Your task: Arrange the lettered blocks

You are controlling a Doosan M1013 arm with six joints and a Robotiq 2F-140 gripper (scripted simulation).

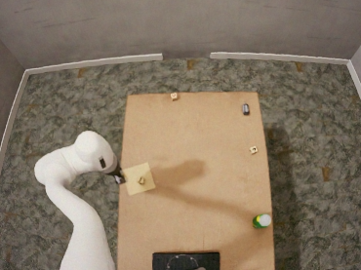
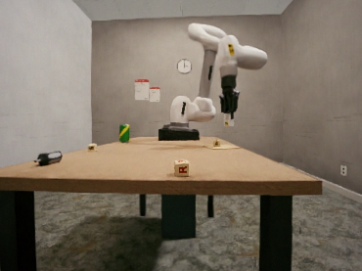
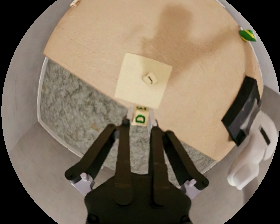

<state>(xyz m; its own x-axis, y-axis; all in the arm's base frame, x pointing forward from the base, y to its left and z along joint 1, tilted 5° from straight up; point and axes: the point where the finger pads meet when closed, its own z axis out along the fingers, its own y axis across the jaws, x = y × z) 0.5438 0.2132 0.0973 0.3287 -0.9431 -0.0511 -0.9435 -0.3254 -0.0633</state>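
My gripper (image 1: 119, 178) (image 2: 229, 113) (image 3: 140, 112) is shut on a wooden block (image 2: 228, 121) (image 3: 140, 116) that shows a green D to the wrist camera. It holds the block in the air beside the mat's outer edge. The pale yellow mat (image 1: 145, 169) (image 2: 229, 147) (image 3: 129, 68) carries one block (image 1: 141, 180) (image 2: 216, 143) (image 3: 149, 78), turned askew, with a thin dark mark on top. A block (image 1: 174, 96) (image 2: 181, 168) at the table's far edge shows a red R on its side. Another block (image 1: 254, 150) (image 2: 92, 148) lies near the opposite long edge, its top mark unclear.
A dark bottle-like object (image 1: 246, 109) (image 2: 49, 158) lies at a far corner of the table. A green can (image 1: 261, 220) (image 2: 124, 133) (image 3: 247, 35) stands near the long edge away from the mat. The arm's black base plate (image 1: 161, 261) (image 2: 178, 134) is at the near end.
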